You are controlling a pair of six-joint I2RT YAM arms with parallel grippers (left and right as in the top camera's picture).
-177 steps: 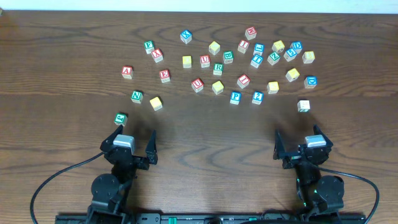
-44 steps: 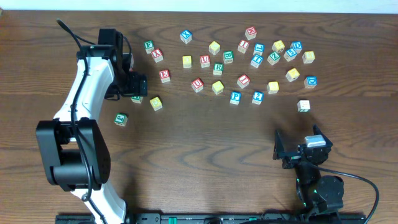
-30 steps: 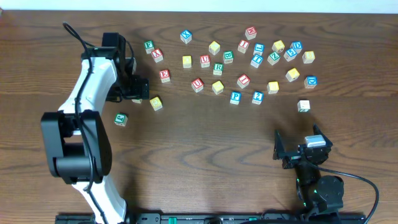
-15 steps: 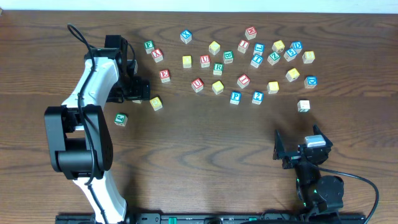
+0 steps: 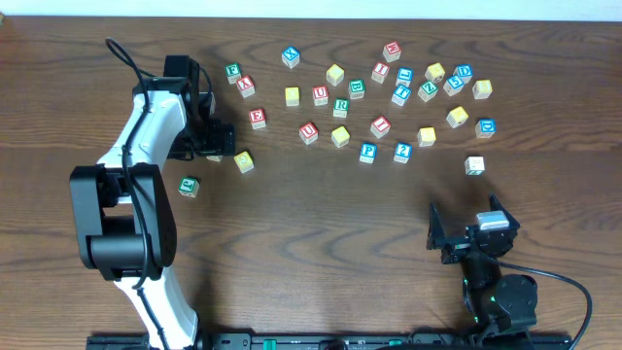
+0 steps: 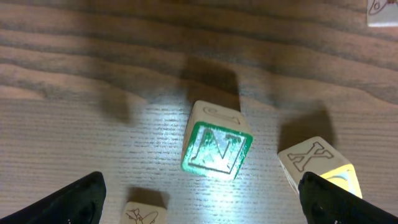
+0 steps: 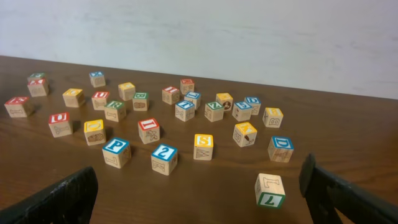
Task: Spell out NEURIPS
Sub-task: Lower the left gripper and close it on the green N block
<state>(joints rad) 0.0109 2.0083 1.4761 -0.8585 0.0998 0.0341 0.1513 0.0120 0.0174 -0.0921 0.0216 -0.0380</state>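
N cube: small wooden cube with a green N [image 6: 216,148], one, green-bordered face upward
Neighbours: three cubes, yellow-edged wooden X cube [image 6: 317,165] at 4 o'clock
Left tool [image 6: 208,196]: open
Right tool [image 7: 199,196]: open

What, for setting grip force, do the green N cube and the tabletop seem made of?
Green N cube: likely pale wood, faint grain on the bare side face; green frame and letter look like glossy paint, glaring under the light.
Tabletop: dark brown, streaky grain, mild sheen; wood, veneer or laminate, cannot tell.
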